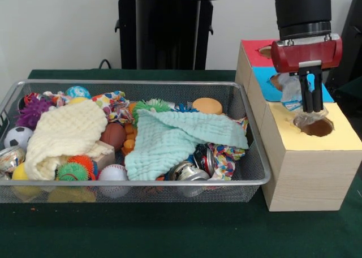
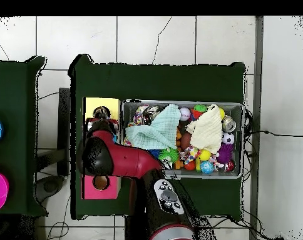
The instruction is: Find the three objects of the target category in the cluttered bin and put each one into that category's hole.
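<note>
Hanging over the yellow box's hole (image 1: 317, 127), my gripper (image 1: 310, 108) pinches crinkled clear plastic (image 1: 292, 95), right of the bin (image 1: 169, 84). The bin runs lengthwise left to right on the green counter (image 1: 169, 229), crammed with balls, cans, a cream cloth (image 1: 65, 133) and a mint cloth (image 1: 175, 139). Overhead, my arm (image 2: 126, 159) covers the boxes beside the bin (image 2: 243, 140).

The mint cloth (image 1: 172, 139) covers much of the bin's (image 1: 257, 181) middle, the cream cloth (image 1: 62, 136) buries toys at left, and the arm (image 2: 119, 159) masks the box's middle hole overhead.
</note>
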You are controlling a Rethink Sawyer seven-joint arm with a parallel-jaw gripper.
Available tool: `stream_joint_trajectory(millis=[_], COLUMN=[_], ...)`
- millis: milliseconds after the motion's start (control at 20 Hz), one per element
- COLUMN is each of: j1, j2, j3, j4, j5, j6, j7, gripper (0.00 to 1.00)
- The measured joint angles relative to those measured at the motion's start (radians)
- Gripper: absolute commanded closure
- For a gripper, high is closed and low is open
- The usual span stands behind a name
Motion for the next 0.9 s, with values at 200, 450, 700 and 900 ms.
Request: stream_joint_trajectory(millis=[200,450,700,900], j1=[0.000,-0.001,0.000,0.000], j2=[0.005,0.022,0.037,0.036], j3=[-0.004,-0.019,-0.028,-0.029], j4=[-0.010,-0.022,-0.038,-0.038], j5=[0.000,0.001,0.000,0.000], j6=[0.000,0.002,0.004,0.007], j7=[0.000,0.000,0.000,0.000], gripper=[1.00,1.00,1.00,1.00])
